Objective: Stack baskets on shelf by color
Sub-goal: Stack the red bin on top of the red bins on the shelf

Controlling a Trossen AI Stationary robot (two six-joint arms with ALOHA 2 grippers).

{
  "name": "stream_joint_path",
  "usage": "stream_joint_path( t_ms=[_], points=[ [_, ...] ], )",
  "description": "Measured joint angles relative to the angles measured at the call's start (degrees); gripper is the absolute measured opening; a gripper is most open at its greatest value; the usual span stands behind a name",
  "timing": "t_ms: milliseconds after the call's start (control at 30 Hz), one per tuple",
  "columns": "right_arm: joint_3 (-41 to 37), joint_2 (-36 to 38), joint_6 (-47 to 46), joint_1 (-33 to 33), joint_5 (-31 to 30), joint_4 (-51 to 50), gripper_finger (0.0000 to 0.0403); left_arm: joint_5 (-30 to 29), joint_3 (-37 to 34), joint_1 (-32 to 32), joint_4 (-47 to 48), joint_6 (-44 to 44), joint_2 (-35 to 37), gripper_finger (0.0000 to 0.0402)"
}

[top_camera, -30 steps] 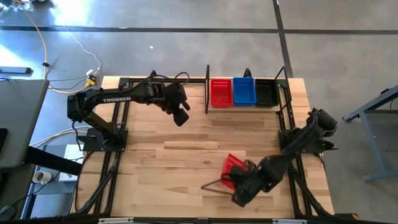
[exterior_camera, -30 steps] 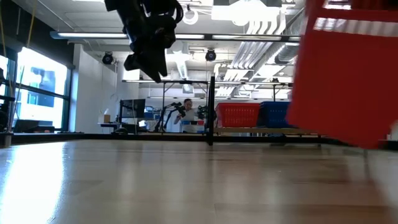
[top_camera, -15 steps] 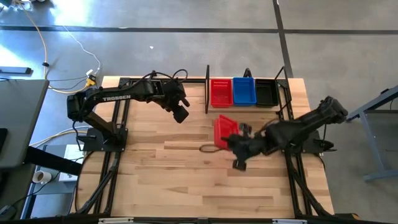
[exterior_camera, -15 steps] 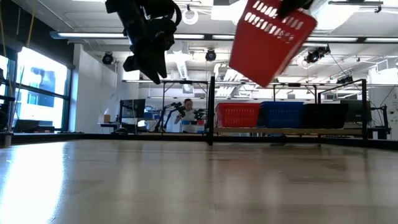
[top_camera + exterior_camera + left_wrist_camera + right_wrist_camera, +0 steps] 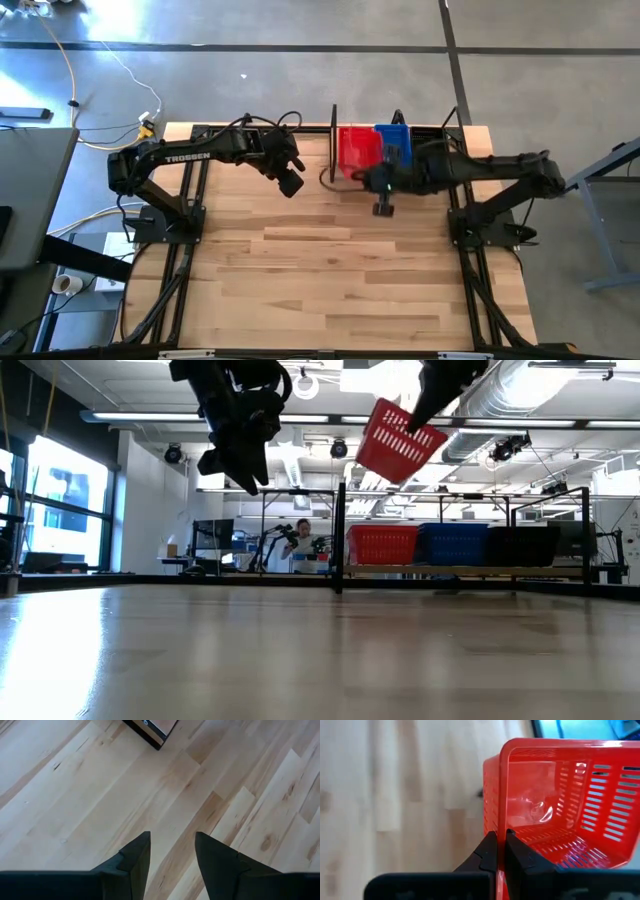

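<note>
Baskets already fill the shelf three across: a red one, a blue one and a black one, side by side on the wood base at the table's far edge. The right gripper is pinched tight on the rim of another red basket, carrying it tilted in the air above the shelf's red end. In the high view this basket hangs over the red stack. The left gripper hovers over bare table near the shelf's left upright, claw part open and holding nothing. By my judgement, what remains is to level the carried basket and lower it onto the red one; no other loose baskets show.
</note>
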State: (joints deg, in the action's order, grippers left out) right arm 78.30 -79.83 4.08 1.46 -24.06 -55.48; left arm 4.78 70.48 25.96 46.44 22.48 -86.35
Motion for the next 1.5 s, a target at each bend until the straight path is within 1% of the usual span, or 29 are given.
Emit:
stream_joint_path(
  t_ms=[233, 400, 533, 600, 733, 833, 1133, 1500],
  points=[
    [0.0, 0.0, 8.0, -10.1, 0.8, 1.4, 0.0000, 0.0, 0.0, 0.0, 0.0, 1.5, 0.0, 0.0145],
    [0.0, -0.4, 13.0, -15.6, 6.0, 4.9, 0.0000, 0.0, 0.0, 0.0, 0.0, 3.4, 0.0, 0.0145],
    [0.0, -1.9, 14.8, -18.7, 6.8, 5.5, 0.0000, 0.0, 0.0, 0.0, 0.0, 3.9, 0.0, 0.0145],
    [0.0, -2.9, 15.0, -19.8, 8.4, 5.4, 0.0000, 0.0, 0.0, 0.0, 0.0, 3.9, 0.0, 0.0145],
    [0.0, -5.5, 15.3, -20.8, 10.7, 5.4, 0.0000, 0.0, 0.0, 0.0, -0.1, 3.9, 0.0, 0.0145],
    [0.0, -7.3, 17.5, -20.7, 10.8, 5.5, 0.0000, 0.0, 0.0, 0.0, -0.1, 3.9, 0.0, 0.0145],
    [0.0, -12.0, 18.9, -20.8, 10.6, 5.2, 0.0000, 0.0, 0.0, 0.0, -0.2, 3.9, 0.0, 0.0145],
    [0.0, -14.3, 17.9, -21.0, 10.8, 4.9, 0.0000, 0.0, 0.0, 0.0, -0.2, 3.9, 0.0, 0.0145]
  ],
)
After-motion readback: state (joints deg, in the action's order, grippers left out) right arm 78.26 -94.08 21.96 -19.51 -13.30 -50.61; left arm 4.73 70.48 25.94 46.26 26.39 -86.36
